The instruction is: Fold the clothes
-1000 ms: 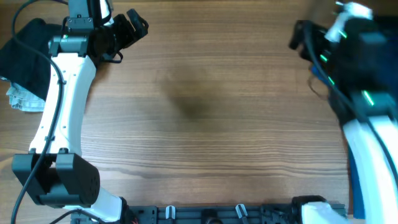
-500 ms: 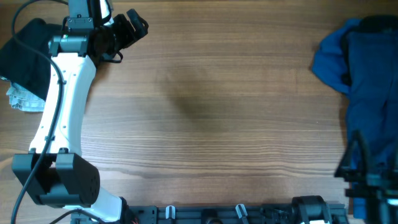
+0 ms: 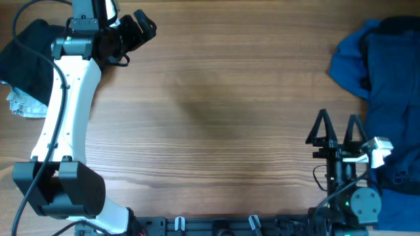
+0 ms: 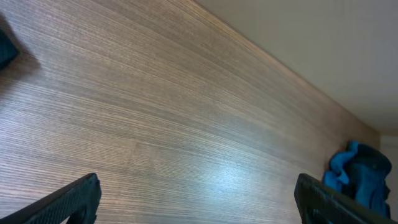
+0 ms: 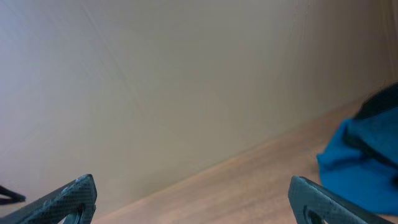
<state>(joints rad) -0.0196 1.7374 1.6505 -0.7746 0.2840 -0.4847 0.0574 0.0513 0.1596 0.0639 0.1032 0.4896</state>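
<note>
A crumpled blue garment lies at the right edge of the wooden table; it also shows in the left wrist view and the right wrist view. A black garment lies at the far left, with a pale cloth under its edge. My left gripper is open and empty at the far left, well away from the blue garment. My right gripper is open and empty near the front right, just left of the blue garment. Both sets of fingertips stand wide apart.
The bare wooden tabletop spans the middle. A rail with clips runs along the front edge. A beige wall fills the right wrist view.
My right arm has swung from the far right corner down to the front right edge, uncovering the blue garment. The left arm has not moved.
</note>
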